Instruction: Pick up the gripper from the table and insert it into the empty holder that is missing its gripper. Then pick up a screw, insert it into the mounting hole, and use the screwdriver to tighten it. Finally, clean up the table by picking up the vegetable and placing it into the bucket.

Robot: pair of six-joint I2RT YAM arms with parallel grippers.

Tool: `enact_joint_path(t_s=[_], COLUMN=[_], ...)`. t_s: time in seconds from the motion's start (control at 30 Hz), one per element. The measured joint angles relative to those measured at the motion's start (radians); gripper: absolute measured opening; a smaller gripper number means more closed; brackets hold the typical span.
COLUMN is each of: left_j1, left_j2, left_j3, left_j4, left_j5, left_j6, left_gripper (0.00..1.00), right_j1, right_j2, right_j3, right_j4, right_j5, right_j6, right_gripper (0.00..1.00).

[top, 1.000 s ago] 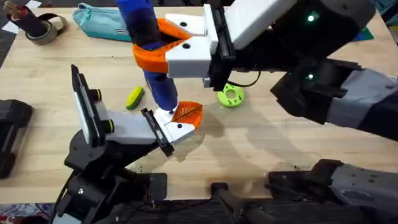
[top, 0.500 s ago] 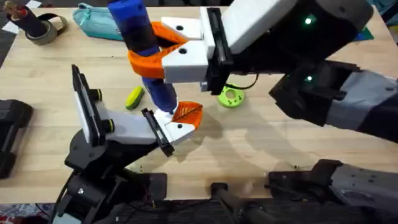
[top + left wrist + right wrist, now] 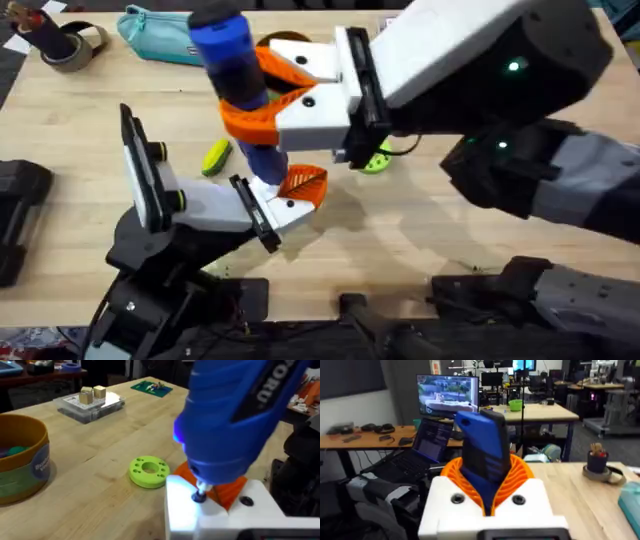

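My right gripper (image 3: 250,92) is shut on the blue screwdriver (image 3: 232,70), its orange fingers (image 3: 517,477) clamped around the handle (image 3: 485,455). The screwdriver stands nearly upright. Its tip rests on a screw (image 3: 200,496) in the white gripper (image 3: 285,205), whose orange wedge (image 3: 303,183) points away from the left arm. That gripper sits on the black holder (image 3: 255,212) at the end of my left arm's white wrist (image 3: 205,208). The yellow-green vegetable (image 3: 216,157) lies on the table just left of the screwdriver shaft. The tan bucket (image 3: 22,457) stands farther off.
A bright-green disc (image 3: 148,471) with holes lies beside the work spot, half covered by the right arm (image 3: 378,160). At the table's far left are a teal pouch (image 3: 160,35) and a tape roll (image 3: 70,45). A clear box (image 3: 90,402) sits at the far edge.
The right arm has shifted a little down in the overhead view, tilting the screwdriver slightly. Its tip stays on the white gripper. The green disc is more covered.
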Motion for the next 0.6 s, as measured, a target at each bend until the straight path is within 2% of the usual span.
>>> enact_joint_path(t_s=[0.13,0.37,0.6], left_j1=[-0.004,-0.004,-0.004], left_j2=[0.0,0.0,-0.002], left_j3=[0.0,0.0,0.0], left_j4=[-0.001,-0.001,0.0], left_j5=[0.015,0.019,0.022], left_j6=[0.0,0.0,0.001], left_gripper=[0.014,0.014,0.014], right_j1=[-0.006,-0.006,-0.016], right_j2=[-0.024,-0.023,-0.016], right_j3=[0.0,0.001,0.06], right_j4=[-0.058,-0.052,-0.162], right_j5=[0.012,0.027,0.021], right_j6=[0.005,0.031,0.046], right_gripper=[0.046,0.046,0.046])
